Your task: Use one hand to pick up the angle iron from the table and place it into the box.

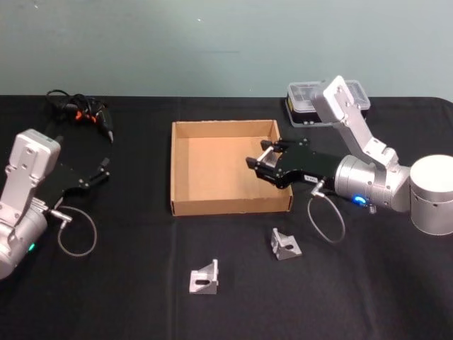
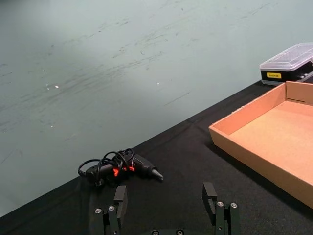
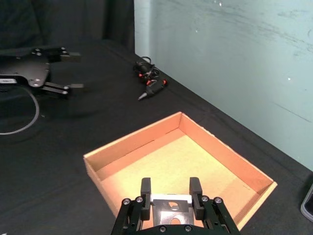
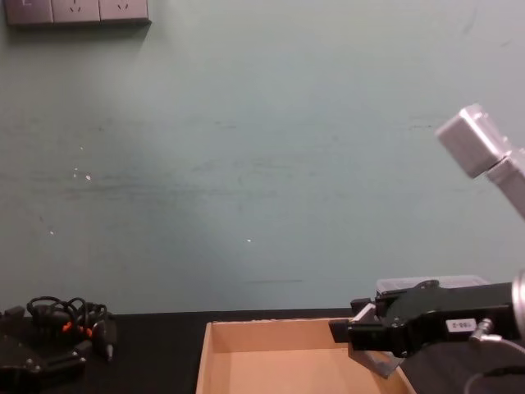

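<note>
My right gripper (image 1: 257, 161) hovers over the right part of the brown cardboard box (image 1: 230, 207), shut on a silver angle iron (image 3: 170, 203) held between its fingers (image 3: 145, 188). In the chest view the same gripper (image 4: 354, 325) hangs just above the box's right wall (image 4: 279, 332), with the angle iron (image 4: 384, 361) poking out below it. Two more angle irons (image 1: 204, 278) (image 1: 285, 244) lie on the black table (image 1: 127, 297) in front of the box. My left gripper (image 1: 105, 170) is parked at the left, open and holding nothing (image 2: 165, 196).
A clear-lidded black plastic case (image 1: 311, 95) stands behind the box at the right. A black-and-orange corded tool (image 1: 78, 110) lies at the back left. A loose cable loop (image 1: 78, 234) hangs by the left arm, another (image 1: 327, 219) by the right.
</note>
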Available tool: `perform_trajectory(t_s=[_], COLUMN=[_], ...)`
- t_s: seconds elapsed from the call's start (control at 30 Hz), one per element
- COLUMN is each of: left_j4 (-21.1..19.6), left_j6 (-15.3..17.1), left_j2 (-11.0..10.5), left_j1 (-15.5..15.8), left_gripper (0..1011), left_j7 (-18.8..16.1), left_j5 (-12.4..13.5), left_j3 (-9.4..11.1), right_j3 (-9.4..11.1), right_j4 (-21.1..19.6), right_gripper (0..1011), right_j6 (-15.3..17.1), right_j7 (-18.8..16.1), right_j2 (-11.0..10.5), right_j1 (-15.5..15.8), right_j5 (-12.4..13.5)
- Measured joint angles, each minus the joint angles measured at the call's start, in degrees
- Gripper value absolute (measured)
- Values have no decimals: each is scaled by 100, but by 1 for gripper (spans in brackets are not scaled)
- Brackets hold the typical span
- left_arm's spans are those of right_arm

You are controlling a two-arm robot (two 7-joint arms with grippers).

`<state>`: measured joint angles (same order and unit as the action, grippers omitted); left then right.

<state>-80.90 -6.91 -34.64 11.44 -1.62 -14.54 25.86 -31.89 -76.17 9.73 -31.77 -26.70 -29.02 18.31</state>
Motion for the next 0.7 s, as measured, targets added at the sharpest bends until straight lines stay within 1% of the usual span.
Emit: perform_trajectory(t_s=[0.17, 0.2, 0.3, 0.43, 0.53, 0.7], left_j4=[0, 0, 0, 0, 0, 0], left_j6=[0, 0, 0, 0, 0, 0], left_j2=[0, 0, 0, 0, 0, 0], left_j1=[0, 0, 0, 0, 0, 0], left_gripper=[1011, 1011, 1011, 1011, 1011, 1011], left_j7=[0, 0, 0, 0, 0, 0], left_j5=[0, 0, 0, 0, 0, 0], left_j3=[0, 0, 0, 0, 0, 0], right_j3=[-84, -84, -143, -176, -206, -223], right_j4=[508, 508, 872, 1143, 1458, 1783], right_gripper=[481, 481, 481, 481, 481, 481], right_j6=[-43, -43, -72, -108, -185, -286], right_j7=[-69, -69, -134, -177, -232, -296], right_j2=[214, 214, 365, 480, 630, 799], right_j1=[-273, -273, -448, -564, -696, -823], right_j5=[-151, -151, -240, -302, -357, -406])
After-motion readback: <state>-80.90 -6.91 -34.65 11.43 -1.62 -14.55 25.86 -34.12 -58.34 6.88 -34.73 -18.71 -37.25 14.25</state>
